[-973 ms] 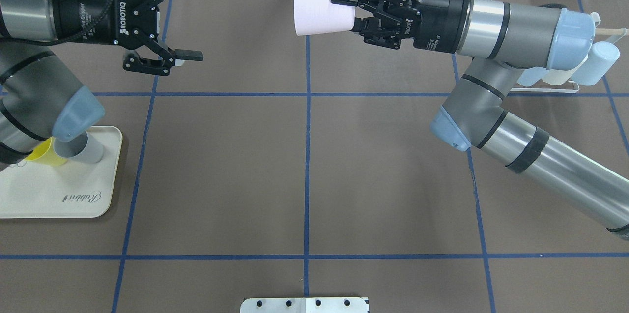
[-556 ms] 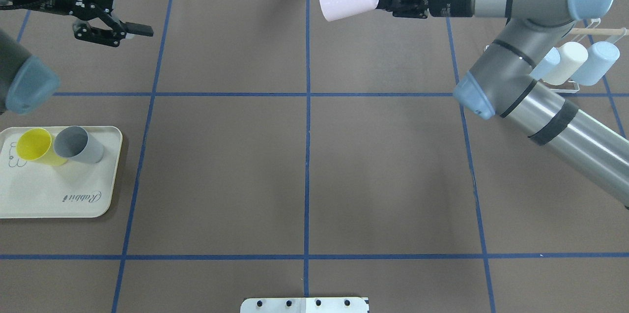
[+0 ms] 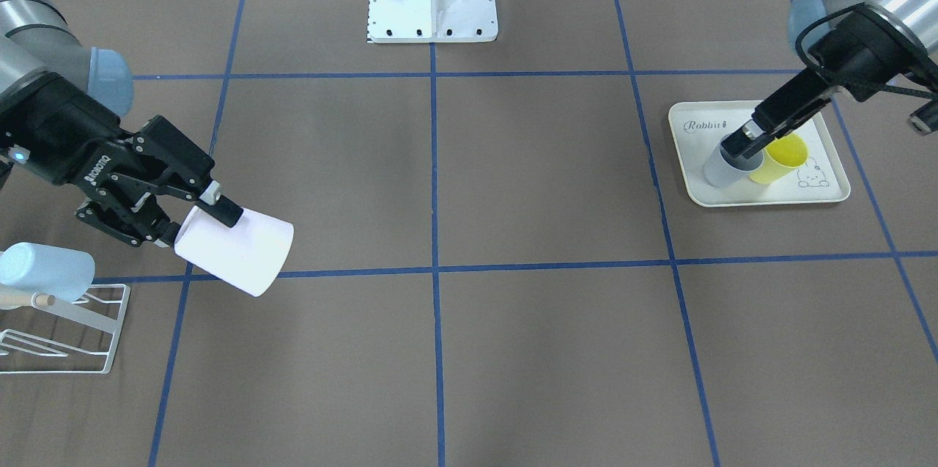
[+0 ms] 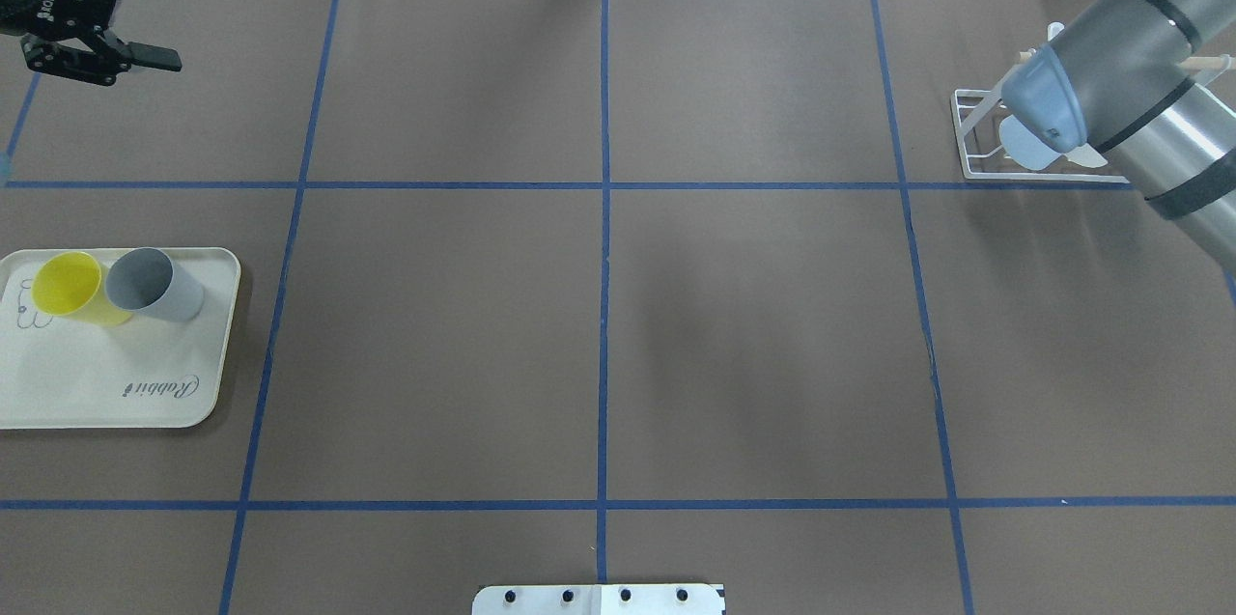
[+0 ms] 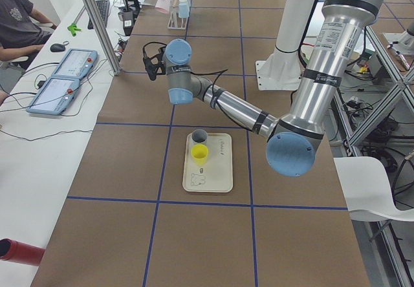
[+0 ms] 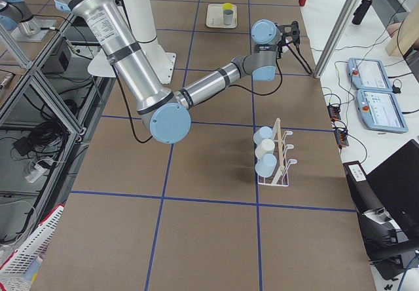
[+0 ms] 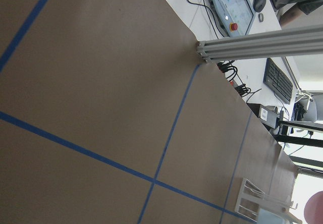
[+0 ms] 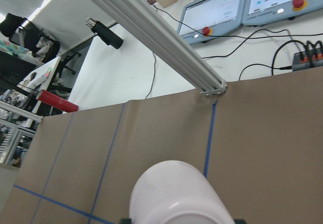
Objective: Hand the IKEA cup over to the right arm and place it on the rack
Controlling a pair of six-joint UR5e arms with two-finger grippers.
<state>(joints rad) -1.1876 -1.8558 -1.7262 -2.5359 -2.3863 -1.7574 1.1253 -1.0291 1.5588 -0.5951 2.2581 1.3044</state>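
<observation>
Closer to the rack (image 4: 985,174) than before, the pink cup (image 3: 236,251)

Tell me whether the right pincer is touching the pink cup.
Touching. The front-facing view shows the right pincer clamped on the narrow end of the pink cup.

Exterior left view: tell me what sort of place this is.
Most likely a robotics lab or test cell: the left arm stands at a table gridded with blue tape, an aluminium frame post borders it, and control panels lie on a side desk by a seated person.
</observation>
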